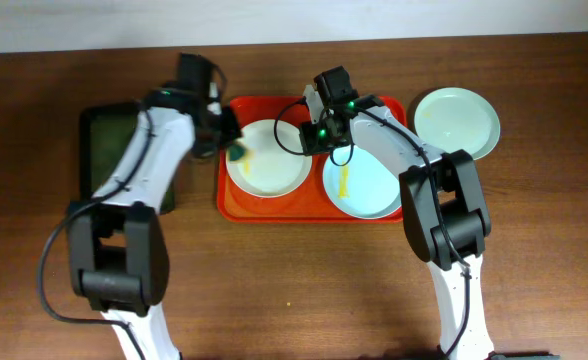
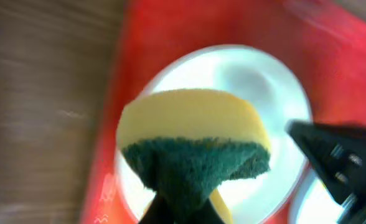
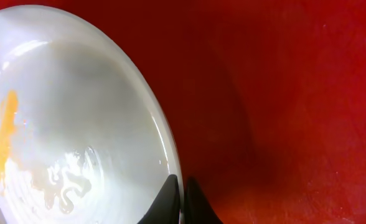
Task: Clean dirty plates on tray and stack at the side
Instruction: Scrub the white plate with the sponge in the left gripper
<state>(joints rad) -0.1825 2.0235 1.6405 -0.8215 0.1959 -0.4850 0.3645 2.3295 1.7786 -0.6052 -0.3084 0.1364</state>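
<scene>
Two plates lie in the red tray [image 1: 274,208]: a cream-white plate [image 1: 274,165] on the left and a pale blue plate [image 1: 369,190] with a yellow streak on the right. A third plate [image 1: 457,122] sits on the table [image 1: 534,250] beside the tray. The left tool [image 1: 230,142] grips a sponge [image 2: 195,149] over the cream-white plate's left edge. The right tool [image 3: 182,202], nearly closed, pinches that plate's right rim.

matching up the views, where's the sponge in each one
overhead: sponge sits left of centre, at the left rim of the white plate.
left wrist: sponge fills the centre, yellow side up, above that plate.
right wrist: not in it.
shared landmark: the red tray.
</scene>
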